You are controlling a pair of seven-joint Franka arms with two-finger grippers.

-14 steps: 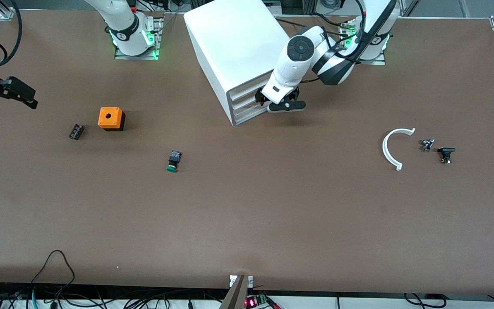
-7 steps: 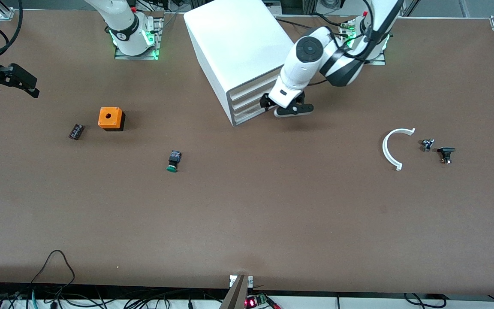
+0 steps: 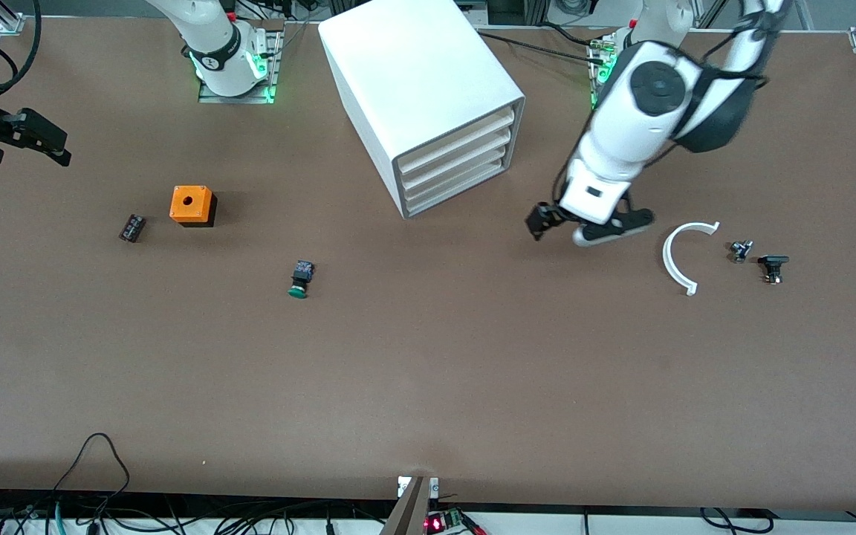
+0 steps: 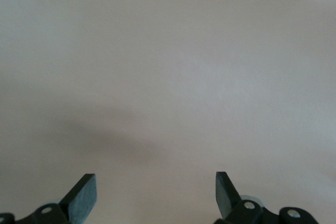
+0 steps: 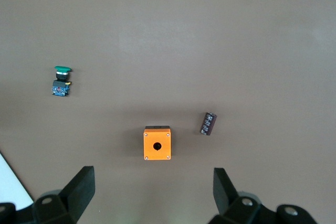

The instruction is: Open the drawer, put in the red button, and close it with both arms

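Note:
The white cabinet (image 3: 413,67) stands near the robots' bases, and every drawer (image 3: 458,160) in it sits flush with its grey front rim. The red button is hidden. My left gripper (image 3: 591,223) hangs open and empty over bare table between the cabinet and a white arc-shaped piece (image 3: 677,256). In the left wrist view the left gripper (image 4: 156,192) has only brown table under it. My right gripper (image 3: 23,145) is open and empty in the air at the right arm's end of the table. In the right wrist view the right gripper (image 5: 155,190) looks down on an orange cube (image 5: 157,142).
The orange cube (image 3: 192,205), a small black part (image 3: 131,227) and a green-capped button (image 3: 299,280) lie toward the right arm's end. Two small dark parts (image 3: 741,250) (image 3: 773,267) lie beside the white arc. The right wrist view shows the green-capped button (image 5: 62,81) and the black part (image 5: 208,123).
My left gripper has pulled away from the cabinet's drawer fronts and swung toward the left arm's end of the table. The right gripper has hardly moved.

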